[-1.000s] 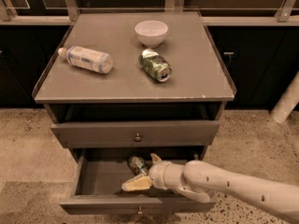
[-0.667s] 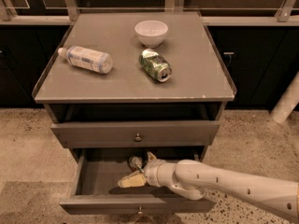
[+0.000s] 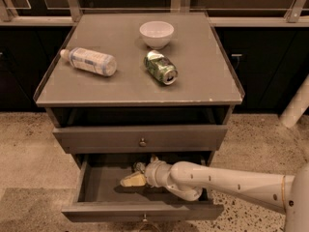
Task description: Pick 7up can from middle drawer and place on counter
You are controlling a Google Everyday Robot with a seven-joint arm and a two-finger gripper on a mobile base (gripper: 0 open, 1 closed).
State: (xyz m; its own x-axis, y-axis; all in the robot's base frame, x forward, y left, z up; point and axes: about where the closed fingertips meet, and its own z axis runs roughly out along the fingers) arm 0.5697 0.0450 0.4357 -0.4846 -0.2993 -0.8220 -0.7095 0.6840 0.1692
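Note:
The middle drawer (image 3: 99, 185) stands pulled open under the closed top drawer (image 3: 96, 139). My gripper (image 3: 131, 180) is inside it, low over the grey floor, pointing left, with the white arm (image 3: 231, 182) coming in from the right. Just behind the gripper a small rounded green and silver thing (image 3: 139, 167) shows at the back of the drawer. It looks like the 7up can, mostly hidden behind the gripper. The counter (image 3: 120, 83) is the grey cabinet top above.
On the counter lie a dented green can (image 3: 161, 67) on its side, a white bowl (image 3: 156, 34) and a plastic bottle (image 3: 90, 61) on its side. Dark cabinets stand on both sides. The floor is speckled stone.
My gripper has moved a little to the left and deeper into the drawer, closer to the green and silver thing. The things on the counter have not moved.

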